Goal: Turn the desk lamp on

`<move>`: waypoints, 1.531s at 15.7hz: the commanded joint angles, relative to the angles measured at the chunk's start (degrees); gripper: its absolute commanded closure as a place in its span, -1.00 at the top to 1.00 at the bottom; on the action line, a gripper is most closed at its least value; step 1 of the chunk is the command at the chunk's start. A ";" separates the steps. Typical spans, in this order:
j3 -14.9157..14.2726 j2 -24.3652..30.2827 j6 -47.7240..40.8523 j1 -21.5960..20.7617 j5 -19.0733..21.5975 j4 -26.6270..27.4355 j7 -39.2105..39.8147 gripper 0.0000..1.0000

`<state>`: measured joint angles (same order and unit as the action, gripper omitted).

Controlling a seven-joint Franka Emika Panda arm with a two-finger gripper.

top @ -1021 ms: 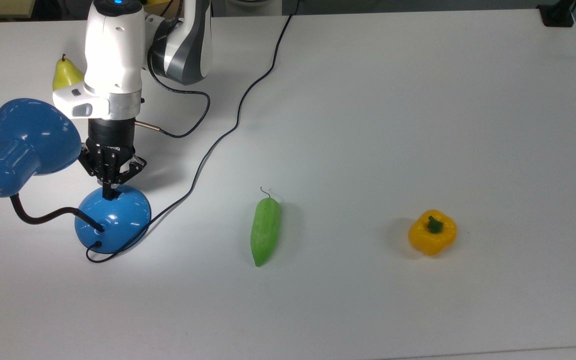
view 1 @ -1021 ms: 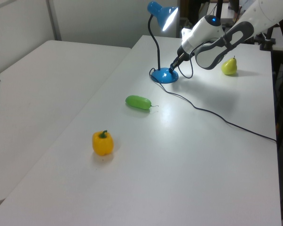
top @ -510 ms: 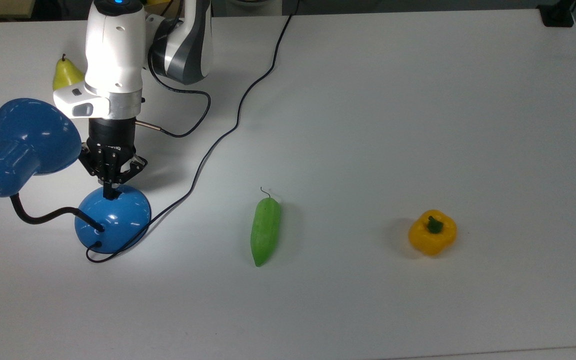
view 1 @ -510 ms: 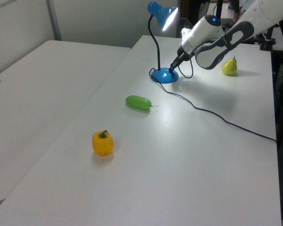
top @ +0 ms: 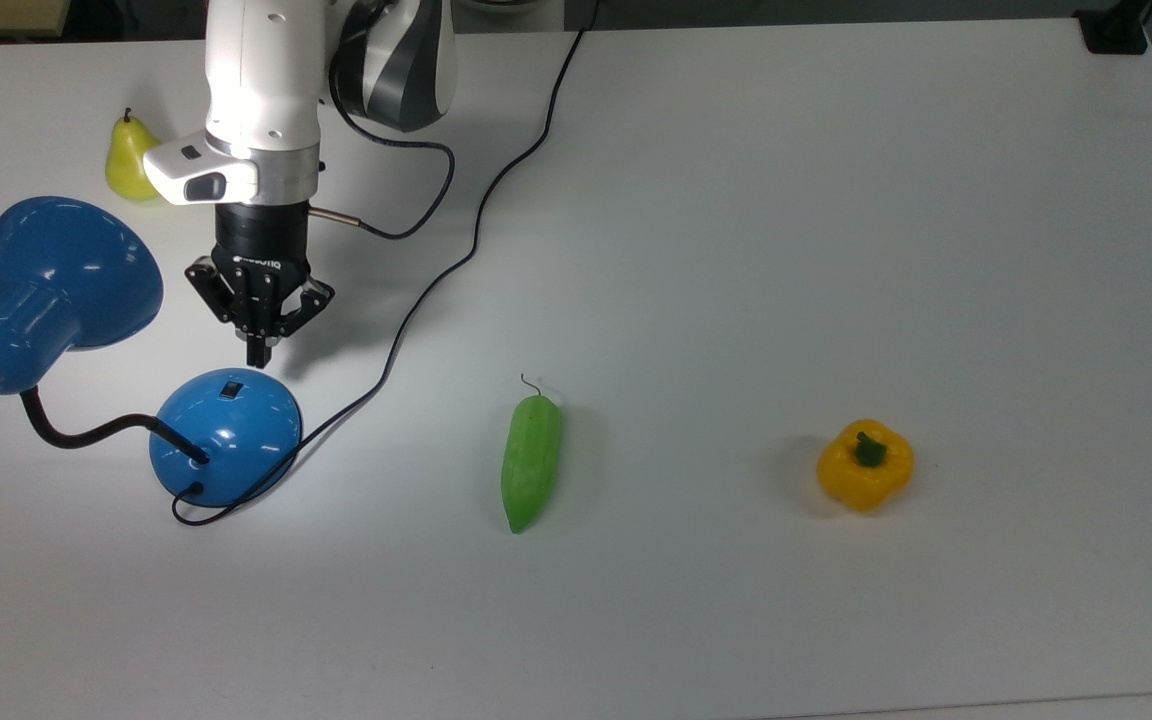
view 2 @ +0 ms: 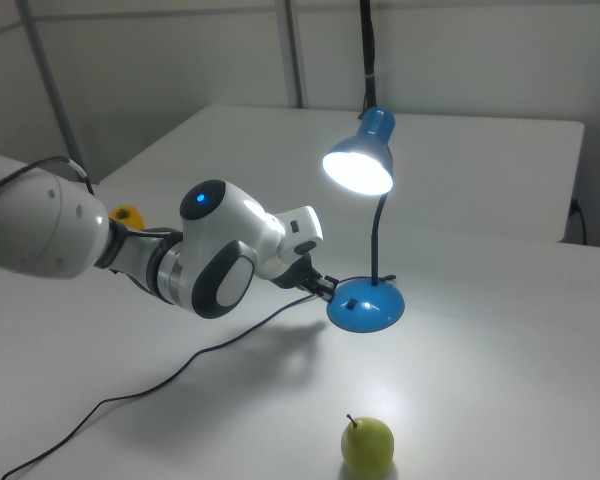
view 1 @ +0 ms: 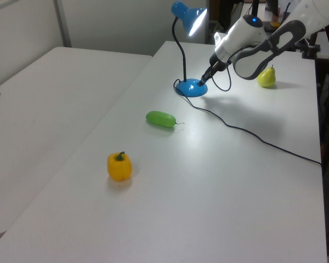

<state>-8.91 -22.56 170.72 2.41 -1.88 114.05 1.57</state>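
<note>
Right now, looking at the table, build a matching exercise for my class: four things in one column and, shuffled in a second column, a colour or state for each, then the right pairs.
Column 1:
1. desk lamp
2. cucumber
3. bell pepper
4. gripper

Column 2:
A. green, lying flat on the table
B. shut, hovering just off the lamp's base
C. lit, shade glowing
D. yellow, with a green stem

Pairs: 1-C, 2-A, 3-D, 4-B

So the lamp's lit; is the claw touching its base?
Apart. In the top view the claw sits clear of the lamp base, white table between them.
</note>
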 commanded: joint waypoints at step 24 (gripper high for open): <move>15.93 23.17 -75.81 -0.48 6.63 -19.65 -14.49 1.00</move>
<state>2.63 0.12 96.37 0.21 4.02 95.34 -11.34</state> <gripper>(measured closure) 0.000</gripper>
